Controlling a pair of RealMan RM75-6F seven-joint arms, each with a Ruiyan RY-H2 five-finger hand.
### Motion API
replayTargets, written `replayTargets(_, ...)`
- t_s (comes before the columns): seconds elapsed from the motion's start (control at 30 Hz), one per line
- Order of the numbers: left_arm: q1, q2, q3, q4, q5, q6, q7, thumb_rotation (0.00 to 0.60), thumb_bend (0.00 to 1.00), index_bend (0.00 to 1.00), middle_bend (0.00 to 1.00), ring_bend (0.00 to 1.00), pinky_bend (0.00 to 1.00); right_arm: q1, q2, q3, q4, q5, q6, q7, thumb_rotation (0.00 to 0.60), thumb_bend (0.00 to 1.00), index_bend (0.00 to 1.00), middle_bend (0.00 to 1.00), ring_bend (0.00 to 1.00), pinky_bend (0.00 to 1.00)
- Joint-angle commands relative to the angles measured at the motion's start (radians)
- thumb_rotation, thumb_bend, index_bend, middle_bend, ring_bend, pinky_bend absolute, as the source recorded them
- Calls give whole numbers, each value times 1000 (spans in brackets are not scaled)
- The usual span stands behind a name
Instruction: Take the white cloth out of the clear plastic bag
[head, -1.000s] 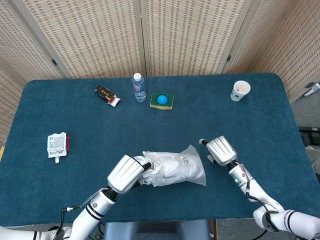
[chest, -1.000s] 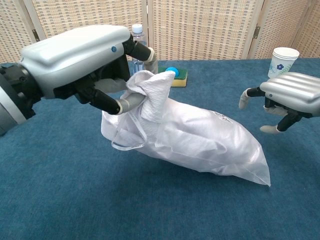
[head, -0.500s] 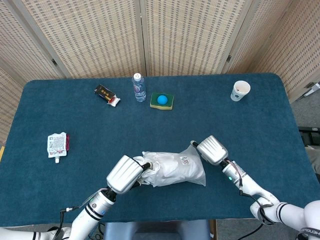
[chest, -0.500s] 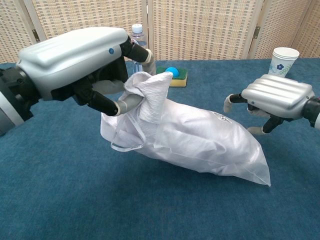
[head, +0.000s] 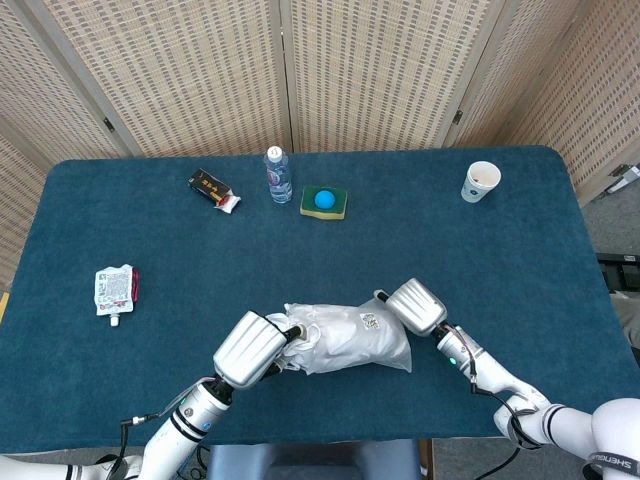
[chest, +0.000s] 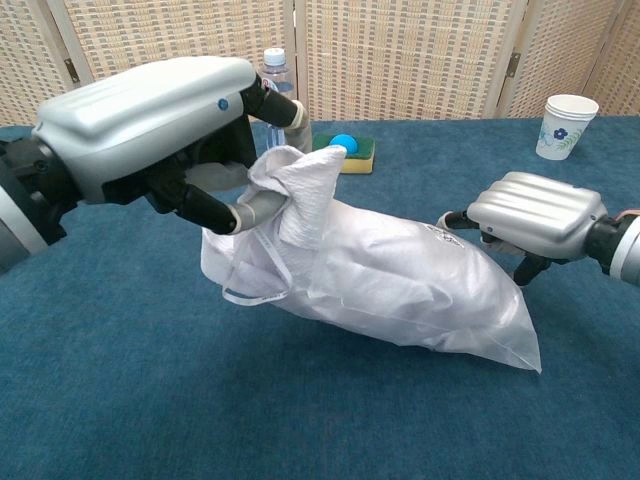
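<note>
The clear plastic bag (chest: 400, 290) is held up at its left end over the table (head: 500, 260) near the front edge, long axis running left to right between both hands. The white cloth (chest: 300, 195) protrudes from its left-end mouth, pinched by the left hand (chest: 160, 130). The right hand (chest: 535, 215), fingers apart and holding nothing, sits at the closed right end, apparently just touching the bag.

Silver ribbed shell on left robot hand (chest: 150, 110), dark fingers (pale tips), white forearms, possibly thin black cables.

L robot hand (chest: 150, 120) pinching white cloth (chest: 300, 195), clear plastic bag (chest: 420, 290)
</note>
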Motion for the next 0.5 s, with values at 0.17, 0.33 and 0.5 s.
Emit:
replayTargets(0.17,3,-2,2,1,2,1,-2,600,580,701,1000,932,1000,3,-17,4,2,16,-12,-3,600,255,385,1000,1000,1000)
replayTargets(0.33,5,-4,1,1,3,3,-5,600,580,701,1000,932,1000,4,-25,8,-2,31,-24,-11,600,301,466,1000,1000,1000)
replayTargets(0.5,7,-6,1,1,5,5,-6,600,580,701,1000,933,1000,6,-33,11,-5,43,-34,-20,600,373,486,1000,1000,1000)
